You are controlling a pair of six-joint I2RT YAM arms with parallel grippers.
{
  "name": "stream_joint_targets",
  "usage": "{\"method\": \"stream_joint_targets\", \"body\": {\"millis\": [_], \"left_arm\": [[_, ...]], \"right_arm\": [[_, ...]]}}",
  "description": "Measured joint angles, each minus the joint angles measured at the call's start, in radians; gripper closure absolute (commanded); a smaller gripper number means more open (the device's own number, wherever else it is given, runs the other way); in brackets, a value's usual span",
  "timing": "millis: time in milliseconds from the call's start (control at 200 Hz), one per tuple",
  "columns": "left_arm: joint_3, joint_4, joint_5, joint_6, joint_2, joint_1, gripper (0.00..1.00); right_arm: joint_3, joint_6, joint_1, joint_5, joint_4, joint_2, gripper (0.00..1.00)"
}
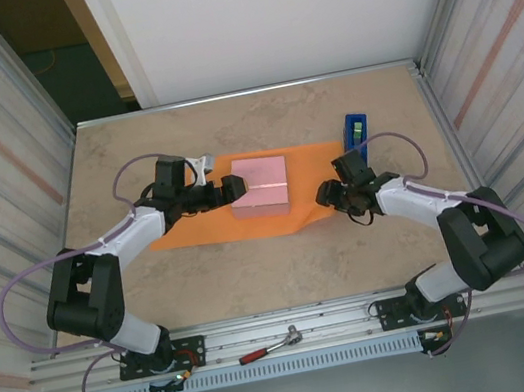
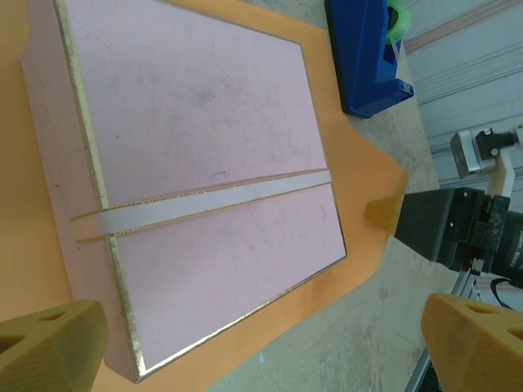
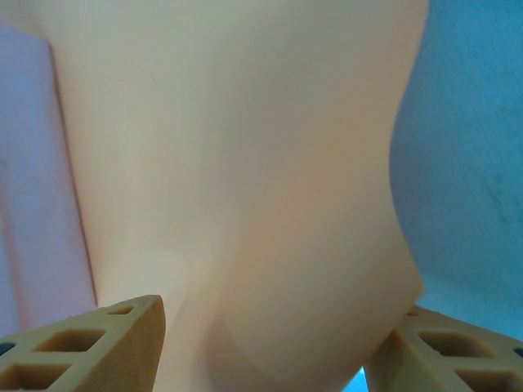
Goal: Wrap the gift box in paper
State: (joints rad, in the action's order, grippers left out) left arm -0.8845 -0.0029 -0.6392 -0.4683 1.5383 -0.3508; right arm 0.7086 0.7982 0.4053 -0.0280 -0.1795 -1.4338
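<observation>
Pink gift box (image 1: 260, 185), gold-edged band across, lies on orange paper (image 1: 195, 231); left hand (image 1: 230, 189) spread apart, right hand (image 1: 329, 194) unclear.

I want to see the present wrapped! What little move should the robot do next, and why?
Probably close the right gripper on the orange paper: the sheet sits between its open fingers, and the pink gift box lies uncovered on it.

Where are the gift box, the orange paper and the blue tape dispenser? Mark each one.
gift box (image 1: 260, 184), top external view, middle of its lid.
orange paper (image 1: 207, 229), top external view, bare near-left part.
blue tape dispenser (image 2: 364, 69), left wrist view, its blue body.
</observation>
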Motion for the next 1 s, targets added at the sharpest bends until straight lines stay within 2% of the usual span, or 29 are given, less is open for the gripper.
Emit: {"method": "stream_joint_targets", "body": {"millis": [276, 511, 576, 641, 812, 997], "left_arm": [[0.0, 0.002, -0.001, 0.0, 0.0, 0.0, 0.01], [0.001, 0.007, -0.001, -0.003, 0.0, 0.0, 0.01], [0.002, 0.007, -0.001, -0.003, 0.0, 0.0, 0.01], [0.002, 0.007, -0.001, -0.003, 0.0, 0.0, 0.01], [0.002, 0.006, -0.001, -0.003, -0.001, 0.0, 0.02], [-0.004, -0.01, 0.0, -0.007, -0.021, 0.0, 0.02]], "right_arm": [[0.01, -0.048, -0.029, -0.024, 0.1, -0.018, 0.36], [0.027, -0.078, -0.053, -0.045, 0.107, -0.017, 0.44], [0.026, -0.077, -0.053, -0.045, 0.092, -0.01, 0.49], [0.018, -0.075, -0.052, -0.045, 0.076, 0.011, 0.59], [0.0, -0.076, -0.023, -0.034, 0.021, 0.094, 0.99], [0.034, -0.071, 0.079, -0.025, -0.024, 0.114, 1.0]]}}
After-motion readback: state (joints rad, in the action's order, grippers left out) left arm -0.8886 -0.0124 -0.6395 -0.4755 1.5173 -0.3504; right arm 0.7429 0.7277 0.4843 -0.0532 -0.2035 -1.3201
